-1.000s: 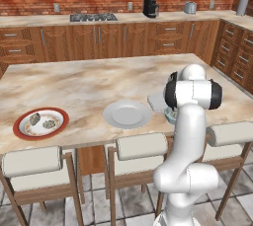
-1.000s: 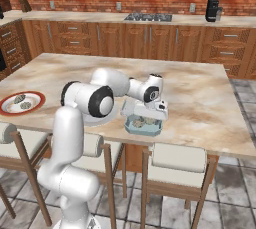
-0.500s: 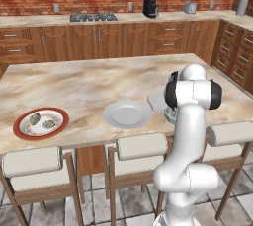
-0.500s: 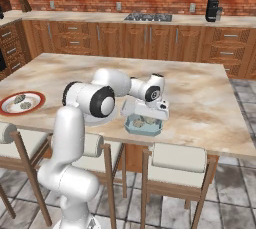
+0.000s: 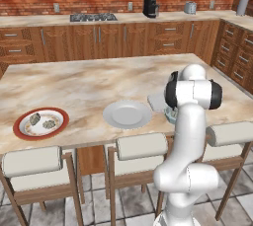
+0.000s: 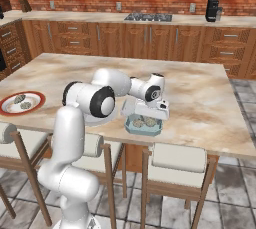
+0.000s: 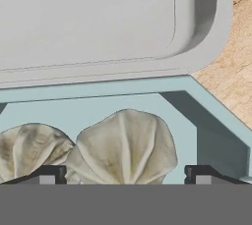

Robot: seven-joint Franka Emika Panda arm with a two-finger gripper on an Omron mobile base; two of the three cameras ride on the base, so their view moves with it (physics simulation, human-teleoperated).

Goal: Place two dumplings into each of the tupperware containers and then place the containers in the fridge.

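A marble island (image 5: 84, 79) stands in a brick-walled kitchen with wooden cabinets (image 5: 99, 40), a hob (image 5: 93, 17) and a coffee maker (image 5: 149, 7) on the far counter; stools (image 5: 141, 151) line the near edge. On the island lie a red-rimmed plate (image 5: 24, 131) with two dumplings (image 5: 42, 121) and a bare grey plate (image 5: 127, 114). The teal tray (image 6: 145, 127) holds two dumplings (image 7: 125, 143), side by side. The pale tray (image 7: 98, 17) touches it. The gripper (image 7: 125, 175) hangs spread just over the teal tray, holding nothing.
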